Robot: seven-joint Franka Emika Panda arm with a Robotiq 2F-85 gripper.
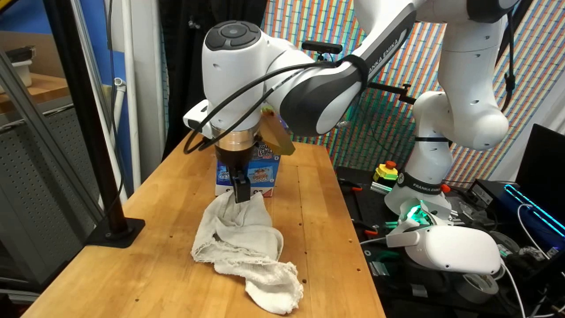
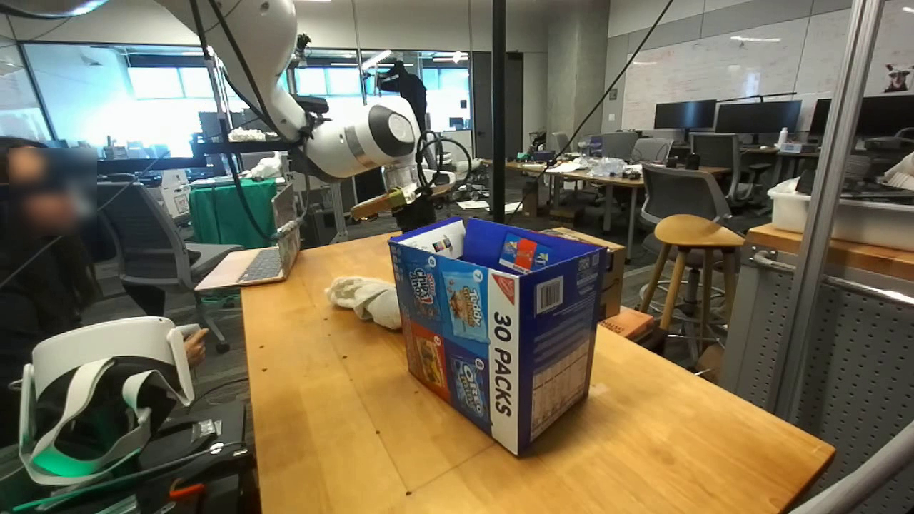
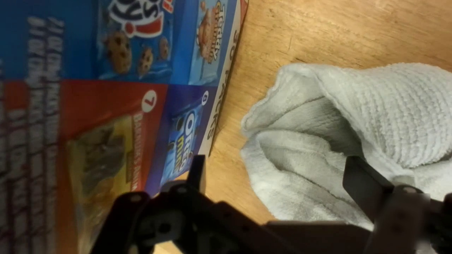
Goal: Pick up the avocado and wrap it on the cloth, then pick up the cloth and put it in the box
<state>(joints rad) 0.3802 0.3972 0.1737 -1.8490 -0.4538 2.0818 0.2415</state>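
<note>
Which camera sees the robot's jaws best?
The wrist view: both fingers show there, close up and apart. In an exterior view they overlap into one narrow dark shape near the cloth; in an exterior view the box hides their tips.

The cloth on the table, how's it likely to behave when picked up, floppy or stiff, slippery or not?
The cloth will likely hang limp, since it lies in loose wrinkles and folds. Its coarse weave, clear in the wrist view, suggests little slipping. The frayed end may trail, as it stretches out from the bunched part.
</note>
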